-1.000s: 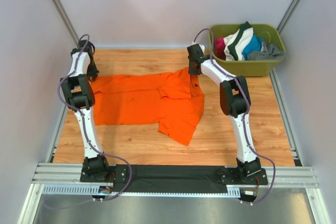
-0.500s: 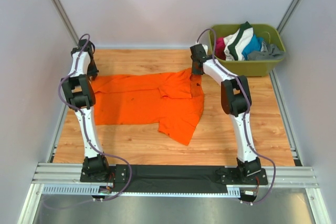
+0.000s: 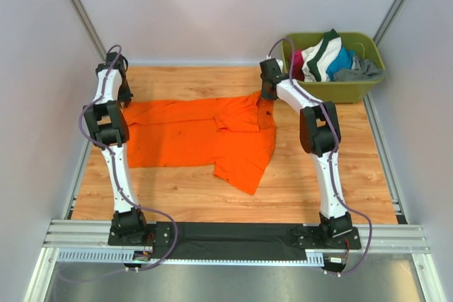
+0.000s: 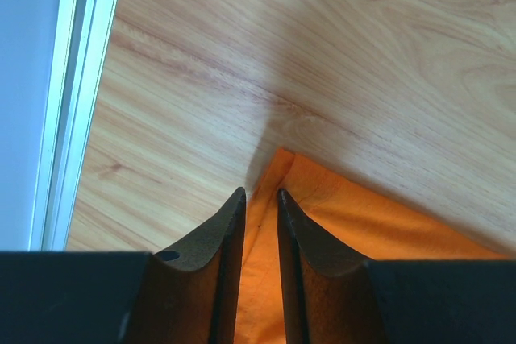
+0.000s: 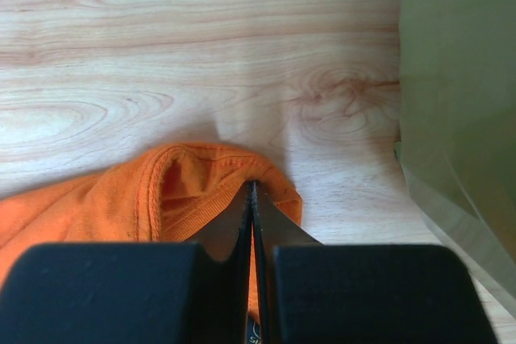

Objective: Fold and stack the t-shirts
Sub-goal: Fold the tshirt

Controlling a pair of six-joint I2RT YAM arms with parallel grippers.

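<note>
Here, right end effector (image 5: 251, 188) pinches orange t-shirt (image 5: 113, 199) edge.

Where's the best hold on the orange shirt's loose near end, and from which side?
Take the shirt by its pointed near corner, coming in from the near right. That tip juts past the rest with bare table on both sides, so a pinch there should probably catch one edge cleanly.

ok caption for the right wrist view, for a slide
The right tool shut on a rolled edge of the orange t-shirt, olive-green tub alongside on the wooden table.
</note>
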